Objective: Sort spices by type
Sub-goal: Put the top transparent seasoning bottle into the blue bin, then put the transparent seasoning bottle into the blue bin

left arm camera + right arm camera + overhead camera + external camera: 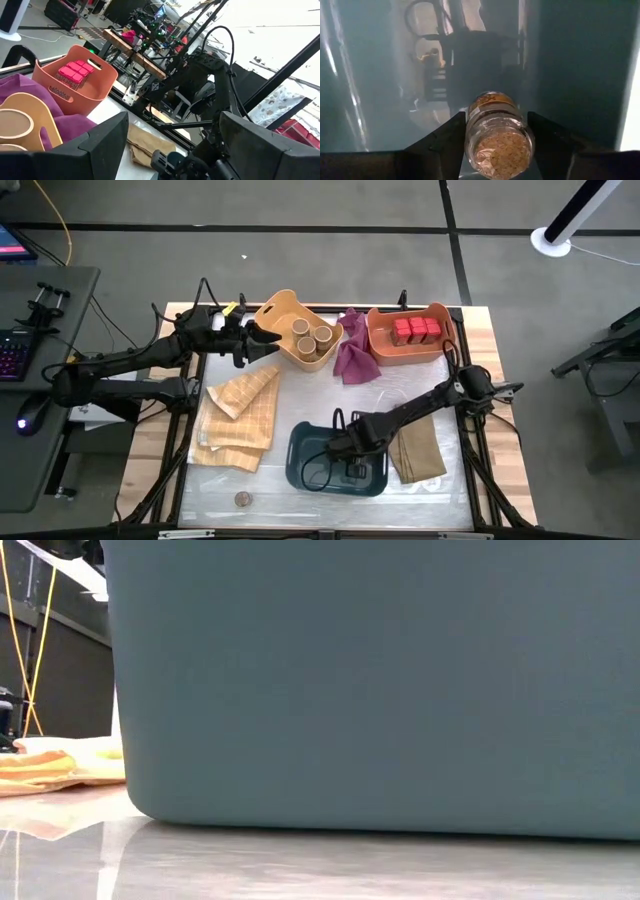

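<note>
My right gripper [335, 448] reaches down into the teal bin [300, 442] and is shut on a small glass jar [499, 137] of tan, grainy spice. Another tiny jar [243, 499] stands on the table near its near edge. Three tan cylinders [312, 338] stand in the tan basket [272, 312]. Red tins [415, 330] sit in the orange basket [440, 345], which also shows in the left wrist view [102, 82]. My left gripper [262, 340] is open and empty beside the tan basket's left side, as the left wrist view confirms [172, 135]. My right gripper pinches the jar's glass body [520, 131] between its two fingers, one finger [451, 137] on each side. The jar lies along the fingers, its grainy end [500, 152] toward the wrist. It is inside the teal bin; whether it rests on the bin floor I cannot tell.
A magenta cloth [352, 358] lies between the two baskets. Folded tan cloths lie left of the bin [240, 415] and right of it [415, 450]. The bin's wall [380, 680] fills the low view. Cables run along the table's edges.
</note>
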{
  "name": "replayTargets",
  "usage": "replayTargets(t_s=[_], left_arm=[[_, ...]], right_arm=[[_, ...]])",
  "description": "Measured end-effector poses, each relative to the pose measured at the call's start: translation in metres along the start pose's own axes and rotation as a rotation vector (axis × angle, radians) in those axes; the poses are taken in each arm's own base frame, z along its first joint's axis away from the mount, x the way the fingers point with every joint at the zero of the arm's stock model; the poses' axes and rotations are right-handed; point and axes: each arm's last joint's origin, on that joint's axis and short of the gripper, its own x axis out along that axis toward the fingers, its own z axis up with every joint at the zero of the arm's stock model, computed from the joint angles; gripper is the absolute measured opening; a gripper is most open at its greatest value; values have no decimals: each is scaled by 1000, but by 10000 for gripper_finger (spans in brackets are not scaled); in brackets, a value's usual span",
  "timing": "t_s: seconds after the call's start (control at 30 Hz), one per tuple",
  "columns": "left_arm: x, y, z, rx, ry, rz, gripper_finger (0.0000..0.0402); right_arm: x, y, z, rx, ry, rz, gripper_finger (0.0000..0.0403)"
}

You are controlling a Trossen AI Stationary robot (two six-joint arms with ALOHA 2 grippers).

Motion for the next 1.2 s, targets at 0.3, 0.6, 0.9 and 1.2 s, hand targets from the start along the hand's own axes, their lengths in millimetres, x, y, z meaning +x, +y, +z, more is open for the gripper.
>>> replayTargets(t_s=[0.3, 0.6, 0.9, 1.2], left_arm=[[0, 0, 0, 0, 0, 0, 300], [0, 0, 0, 0, 0, 0, 300], [0, 0, 0, 1, -1, 0, 300], [0, 0, 0, 27, 0, -1, 300]], right_arm=[[2, 1, 1, 1, 2, 31, 235], [-1, 0, -1, 2, 45, 48, 311], [-29, -1, 10, -103, 13, 11, 314], [-84, -4, 31, -117, -170, -208, 314]])
